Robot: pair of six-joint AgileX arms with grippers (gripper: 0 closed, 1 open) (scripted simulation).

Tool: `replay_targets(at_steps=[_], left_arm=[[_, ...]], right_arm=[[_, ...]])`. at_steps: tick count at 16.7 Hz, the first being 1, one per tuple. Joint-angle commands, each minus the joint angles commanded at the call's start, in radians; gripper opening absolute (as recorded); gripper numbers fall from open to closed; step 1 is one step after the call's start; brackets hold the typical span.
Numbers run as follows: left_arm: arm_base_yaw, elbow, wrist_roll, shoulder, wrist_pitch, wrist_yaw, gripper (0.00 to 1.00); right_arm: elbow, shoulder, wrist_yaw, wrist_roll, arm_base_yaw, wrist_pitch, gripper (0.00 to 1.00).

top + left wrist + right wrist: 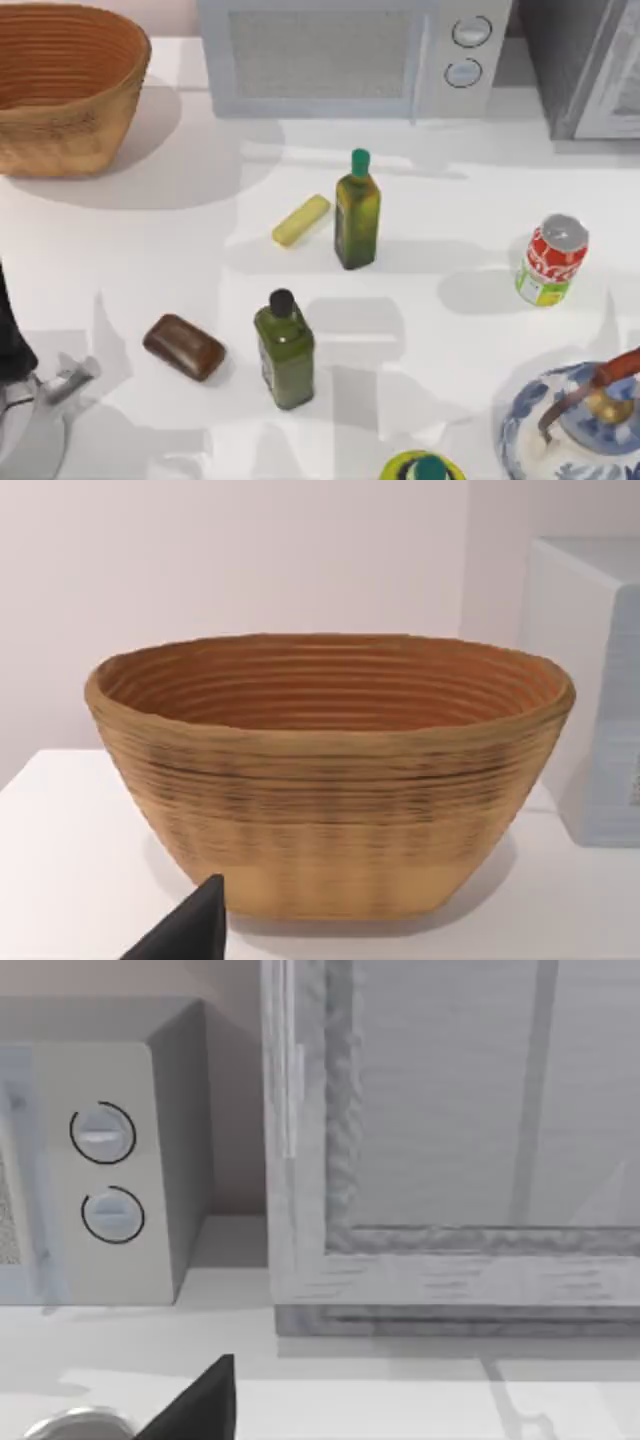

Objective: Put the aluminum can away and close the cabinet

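My left end effector [70,385] idles at the tabletop's [450,210] lower left, and I cannot tell its opening. The can [550,260] stands upright at right, ungrasped, below the cabinet [580,70]. A grasp on its rounded side could tip it toward the nearby teapot [570,425].

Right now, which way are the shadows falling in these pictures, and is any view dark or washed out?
Top view: evenly bright, no view dark; soft grey shadows fall to the left of the aluminum can and the two oil bottles. Left wrist view: the basket casts a faint shadow at its base. Right wrist view: pale, low contrast on the cabinet door, a thin shadow beneath it.
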Motion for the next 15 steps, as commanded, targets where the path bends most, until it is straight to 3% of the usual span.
replay_targets(at_steps=[7, 15], left_arm=[[0.0, 0.0, 0.0, 0.0, 0.0, 0.0, 1.0], [0.0, 0.0, 0.0, 0.0, 0.0, 0.0, 1.0]], right_arm=[[0.149, 0.163, 0.032, 0.101, 0.008, -0.014, 1.0], [0.526, 0.891, 0.145, 0.325, 0.156, -0.076, 1.0]])
